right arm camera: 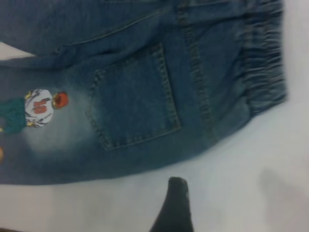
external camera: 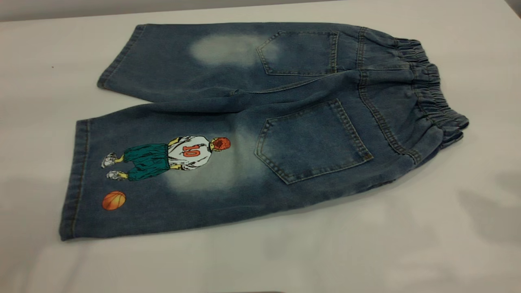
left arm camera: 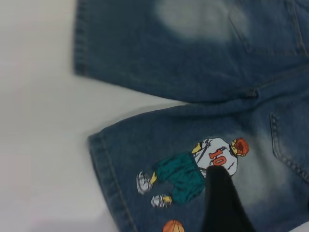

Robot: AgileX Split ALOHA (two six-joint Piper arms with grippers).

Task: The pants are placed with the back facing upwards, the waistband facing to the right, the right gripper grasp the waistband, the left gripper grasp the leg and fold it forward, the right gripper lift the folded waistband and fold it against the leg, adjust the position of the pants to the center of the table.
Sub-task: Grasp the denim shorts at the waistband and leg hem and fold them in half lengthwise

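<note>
The pants (external camera: 260,122) lie flat on the table (external camera: 407,244), back pockets up, elastic waistband (external camera: 431,93) to the right. The leg (external camera: 154,175) with the number-10 player and orange ball is the near one, its hem to the left. Neither gripper shows in the exterior view. In the left wrist view my left gripper (left arm camera: 263,191) hovers over the printed leg (left arm camera: 193,169); one black finger (left arm camera: 219,198) shows with nothing against it. In the right wrist view my right gripper (right arm camera: 231,193) hangs over bare table near the waistband (right arm camera: 263,53); one finger (right arm camera: 176,205) shows, holding nothing.
The plain far leg (external camera: 171,61) lies beyond the printed one, with a small gap of table between the hems. White table surface (external camera: 40,81) surrounds the pants on all sides; faint shadows fall at the right (external camera: 488,211).
</note>
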